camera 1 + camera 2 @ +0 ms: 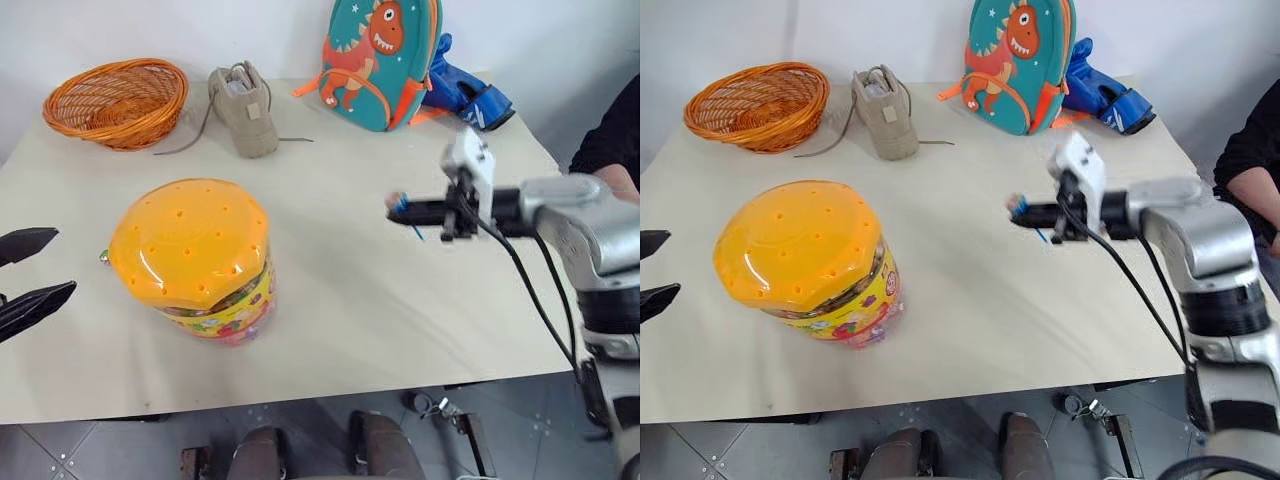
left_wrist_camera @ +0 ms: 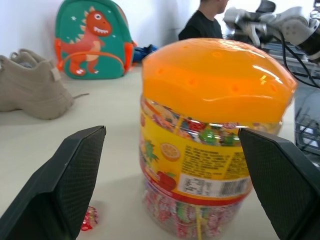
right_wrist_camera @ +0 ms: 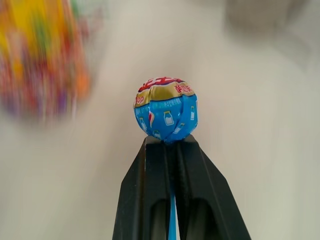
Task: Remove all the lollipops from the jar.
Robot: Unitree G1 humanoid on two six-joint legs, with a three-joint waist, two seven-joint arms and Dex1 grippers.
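Left gripper (image 1: 20,280), jaws apart, waits just beside the jar (image 1: 200,262), which stands upright near the table (image 1: 400,330) front edge, its orange lid on and its long axis vertical. Beyond, to the right, the right gripper (image 1: 1025,213) is clamped on the blue lollipop (image 3: 166,116) at the top of its stick, above the table. The lollipop likely handles light, its head hard and its stick thin and slippery; the stick is the natural hold. The stick runs along the fingers, head pointing toward the jar.
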